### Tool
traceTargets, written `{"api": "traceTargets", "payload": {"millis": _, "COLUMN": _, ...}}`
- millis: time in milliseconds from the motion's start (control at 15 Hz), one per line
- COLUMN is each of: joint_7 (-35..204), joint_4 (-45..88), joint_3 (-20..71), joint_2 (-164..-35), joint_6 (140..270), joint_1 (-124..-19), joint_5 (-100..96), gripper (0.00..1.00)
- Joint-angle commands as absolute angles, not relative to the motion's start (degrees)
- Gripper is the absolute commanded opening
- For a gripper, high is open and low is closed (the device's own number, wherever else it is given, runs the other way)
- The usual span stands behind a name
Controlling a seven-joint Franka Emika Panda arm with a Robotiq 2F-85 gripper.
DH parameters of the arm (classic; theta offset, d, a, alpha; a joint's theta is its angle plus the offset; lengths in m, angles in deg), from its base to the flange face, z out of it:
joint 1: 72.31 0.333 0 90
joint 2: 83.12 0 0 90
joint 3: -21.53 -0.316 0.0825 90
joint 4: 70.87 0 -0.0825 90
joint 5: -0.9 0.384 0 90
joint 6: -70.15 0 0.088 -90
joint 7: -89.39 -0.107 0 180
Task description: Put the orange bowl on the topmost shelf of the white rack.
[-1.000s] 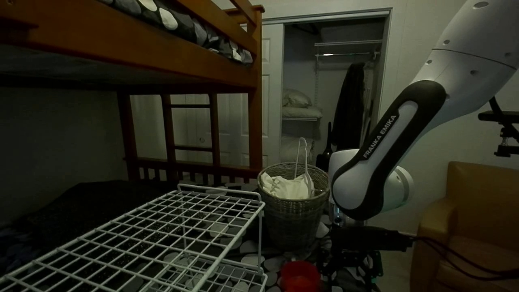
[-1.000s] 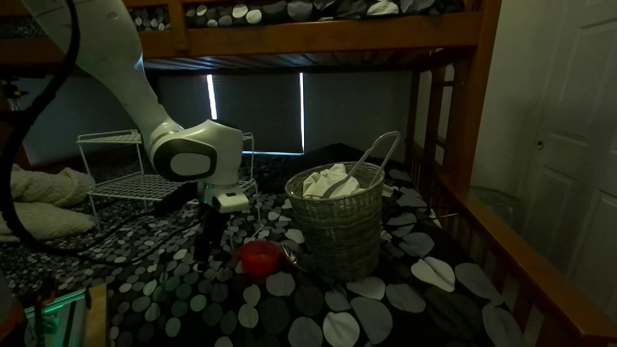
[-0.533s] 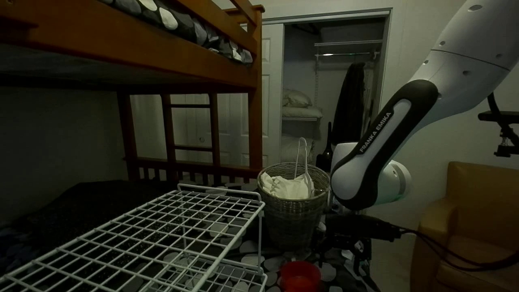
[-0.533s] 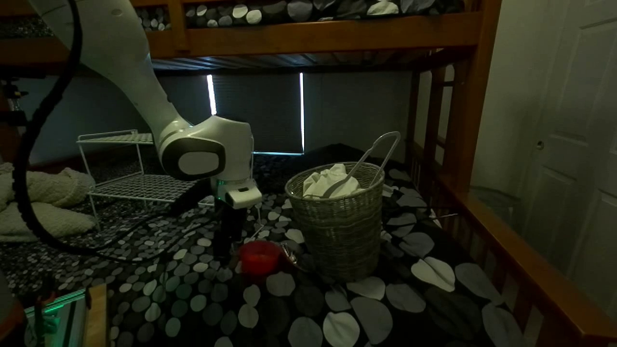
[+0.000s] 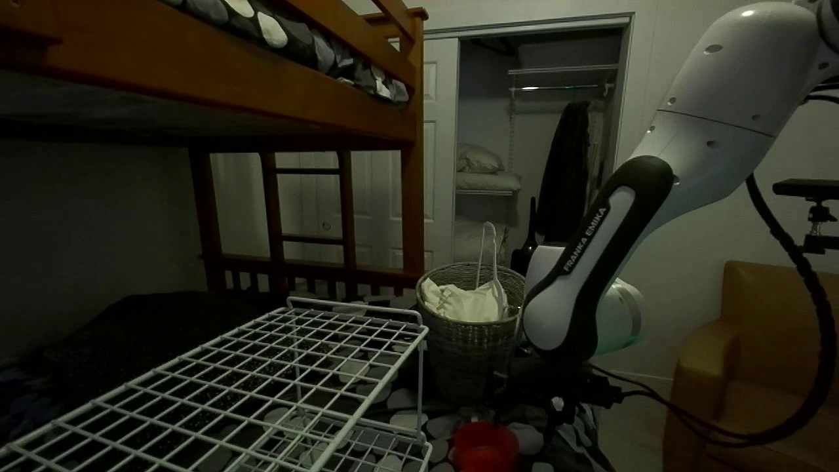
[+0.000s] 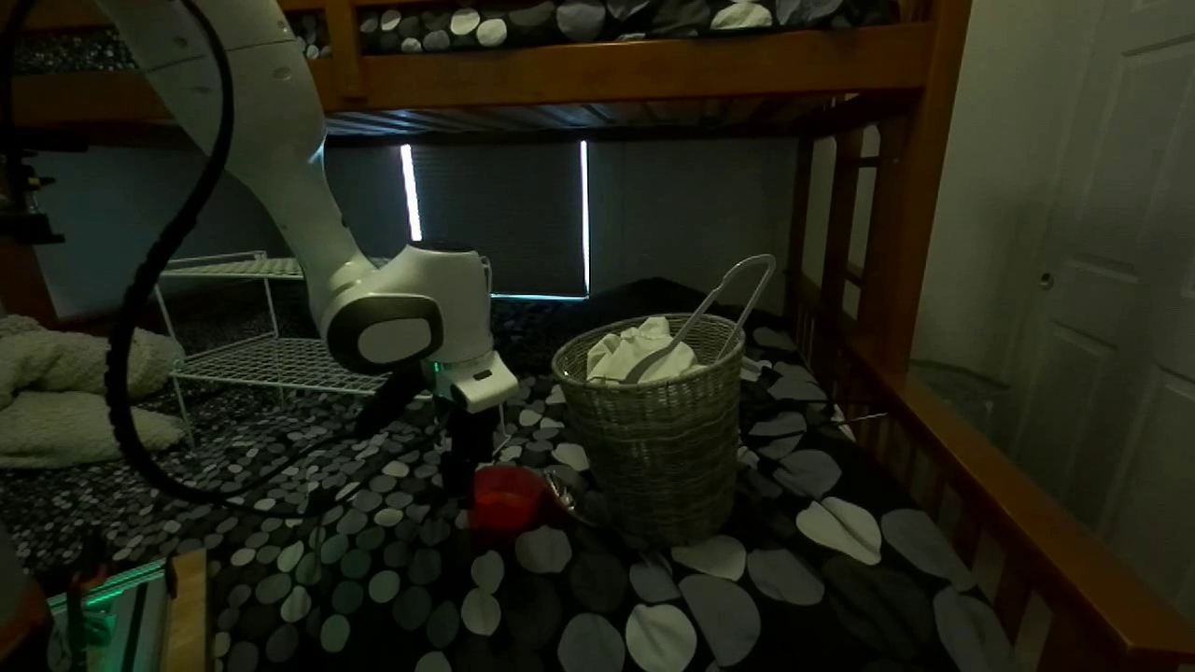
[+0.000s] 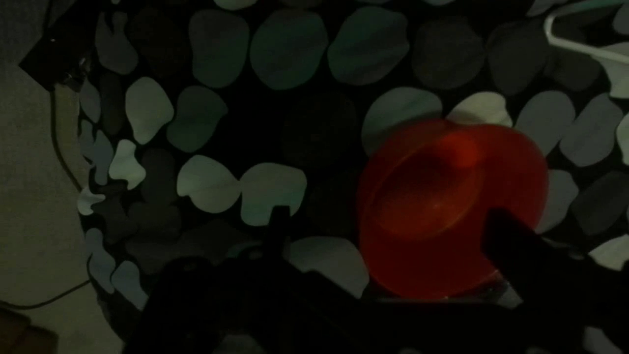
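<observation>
The red-orange bowl (image 5: 485,447) sits upright on the dotted bedspread; it also shows in an exterior view (image 6: 507,499) and in the wrist view (image 7: 442,196). My gripper (image 7: 389,212) is open and empty. In the wrist view one finger is left of the bowl, apart from its rim, and the other overlaps the bowl's right side. In an exterior view the gripper (image 6: 462,476) is low at the bowl's left side; whether it touches cannot be told. The white rack (image 6: 274,327) stands behind the arm; its topmost shelf (image 5: 377,392) is a flat wire grid with nothing on it.
A wicker basket (image 6: 653,448) with white cloth and a tall handle stands close beside the bowl. The upper bunk (image 6: 635,79) hangs over the bed. A cream blanket (image 6: 89,401) lies by the rack. A shiny small object (image 6: 562,493) lies between bowl and basket.
The arm and open gripper have moved toward the bowl, to the right in one exterior view and to the left in the other, staying at about the same height. The bowl shows no clear movement.
</observation>
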State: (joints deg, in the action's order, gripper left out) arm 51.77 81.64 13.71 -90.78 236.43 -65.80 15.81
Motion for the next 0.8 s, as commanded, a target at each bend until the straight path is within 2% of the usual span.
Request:
{"api": "traceTargets", "payload": {"millis": 0, "joint_7": 48.9, "joint_4": 81.5, "joint_3": 15.6, "joint_2": -94.0, "joint_6": 239.2, "joint_1": -62.6, "joint_5": 13.9, "gripper": 0.74}}
{"api": "traceTargets", "payload": {"millis": 133, "joint_7": 47.4, "joint_4": 81.5, "joint_3": 17.3, "joint_2": -95.2, "joint_6": 239.5, "joint_1": -61.6, "joint_5": 13.0, "gripper": 0.70}}
{"api": "traceTargets", "payload": {"millis": 400, "joint_7": 44.5, "joint_4": 81.0, "joint_3": 20.9, "joint_2": -97.3, "joint_6": 239.8, "joint_1": -60.1, "joint_5": 11.9, "gripper": 0.36}}
{"api": "traceTargets", "payload": {"millis": 733, "joint_7": 42.6, "joint_4": 79.8, "joint_3": 22.9, "joint_2": -99.4, "joint_6": 240.5, "joint_1": -58.1, "joint_5": 11.4, "gripper": 0.01}}
